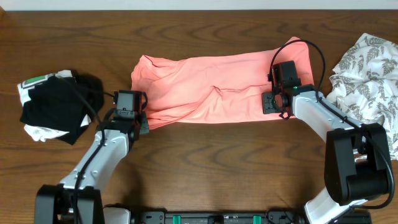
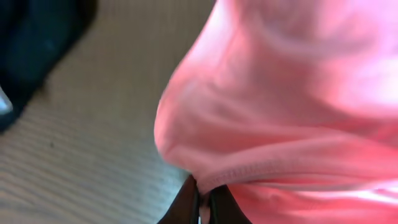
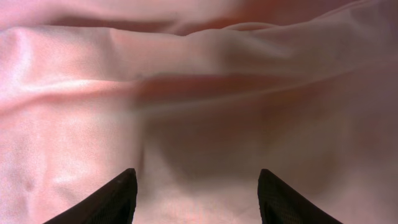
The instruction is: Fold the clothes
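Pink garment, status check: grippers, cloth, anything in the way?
Left gripper shut on pink garment hem. Right gripper open over its right end. Black clothes left, leaf-print cloth right, both apart.

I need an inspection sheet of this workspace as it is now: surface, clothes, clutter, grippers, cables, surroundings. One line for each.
Surface: table of dark wood.
Job's things: pink cloth spread in the middle, wrinkled; black pile at the left, with some white in it; leaf-print cloth at the right edge.
Clutter: nothing seen.
Grippers: left gripper shut on the pink cloth's hem at its near left corner; right gripper open, over the cloth's right end.
Cables: right cable loops from the right arm over the pink cloth; left cable runs by the black pile.
Surroundings: pale strip beyond the far edge; nothing else seen.
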`<state>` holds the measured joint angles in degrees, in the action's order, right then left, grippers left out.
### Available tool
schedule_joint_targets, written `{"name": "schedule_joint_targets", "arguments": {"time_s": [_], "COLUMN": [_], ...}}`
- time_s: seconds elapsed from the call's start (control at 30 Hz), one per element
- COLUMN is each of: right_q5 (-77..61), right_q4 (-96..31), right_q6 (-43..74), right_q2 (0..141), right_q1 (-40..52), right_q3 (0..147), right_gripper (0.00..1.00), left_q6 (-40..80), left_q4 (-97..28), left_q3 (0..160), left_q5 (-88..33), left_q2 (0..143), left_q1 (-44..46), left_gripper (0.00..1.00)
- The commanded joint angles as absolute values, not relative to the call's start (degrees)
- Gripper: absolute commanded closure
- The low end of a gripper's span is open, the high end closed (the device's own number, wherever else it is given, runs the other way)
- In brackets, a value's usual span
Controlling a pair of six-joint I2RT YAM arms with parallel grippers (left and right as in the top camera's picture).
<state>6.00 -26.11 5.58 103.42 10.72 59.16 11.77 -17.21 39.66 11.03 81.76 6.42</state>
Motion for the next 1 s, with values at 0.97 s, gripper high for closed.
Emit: {"name": "schedule_joint_targets", "arguments": {"time_s": [0.97], "right_q5": [5.5], "right_q4": [-26.44], "right_q6": [5.52], "right_q2": [103.96], "right_q1": [10.52], "right_q3": [59.13], "right_gripper": [0.41], "left_q6": [11.64], "left_q4": [6.33], "left_q3": [39.66], "left_q5": [17.72], "left_q2": [90.48], "left_q1": [6.17], "left_gripper": [0.94]}}
